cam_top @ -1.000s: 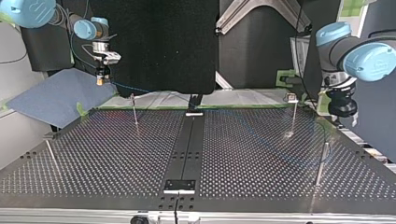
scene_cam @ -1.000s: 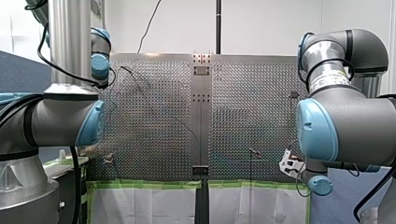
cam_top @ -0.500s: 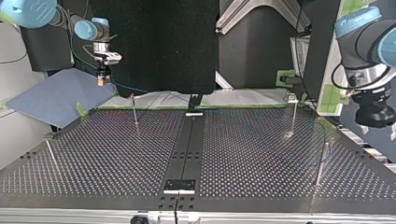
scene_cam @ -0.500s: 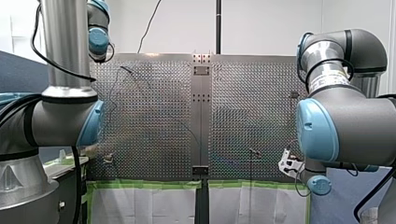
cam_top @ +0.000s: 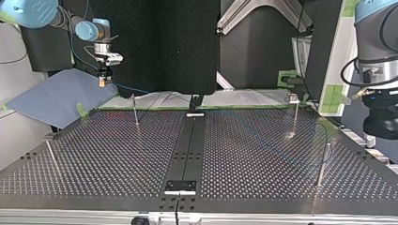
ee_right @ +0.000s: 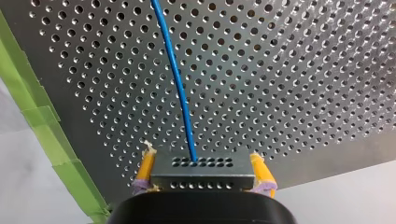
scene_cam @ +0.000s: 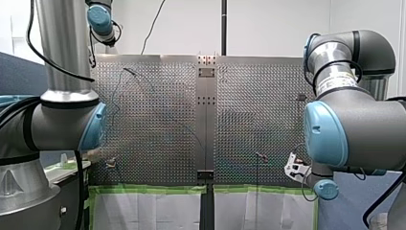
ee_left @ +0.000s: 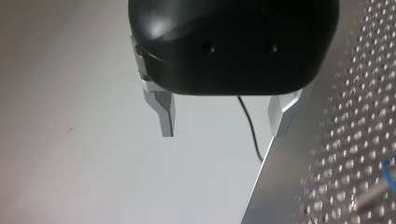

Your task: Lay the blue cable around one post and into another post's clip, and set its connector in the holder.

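My right gripper (ee_right: pixel 204 173) has yellow pads (ee_right: pixel 146 168) and is shut on a small metal connector (ee_right: pixel 202 171). The blue cable (ee_right: pixel 176 79) runs out of that connector over the perforated table (ee_right: pixel 289 84). In the top view my right gripper (cam_top: pixel 102 80) hangs above the table's far left corner, and the blue cable (cam_top: pixel 133 89) trails from it toward the thin post (cam_top: pixel 135 110). My left gripper (ee_left: pixel 223 116) is open, its metal fingers (ee_left: pixel 166 114) holding nothing, off the table's edge. My left arm (cam_top: pixel 378 70) stands high at the top view's right.
A post with a clip (cam_top: pixel 294 114) stands at the top view's far right, another post (cam_top: pixel 322 161) nearer, and one (cam_top: pixel 51 153) at the left edge. A black holder (cam_top: pixel 195 104) sits on the centre strip. Green tape (ee_right: pixel 51 140) lines the table's edge.
My left arm has lifted up and away from the table, toward the top view's right. My right gripper has stayed in place with the connector.
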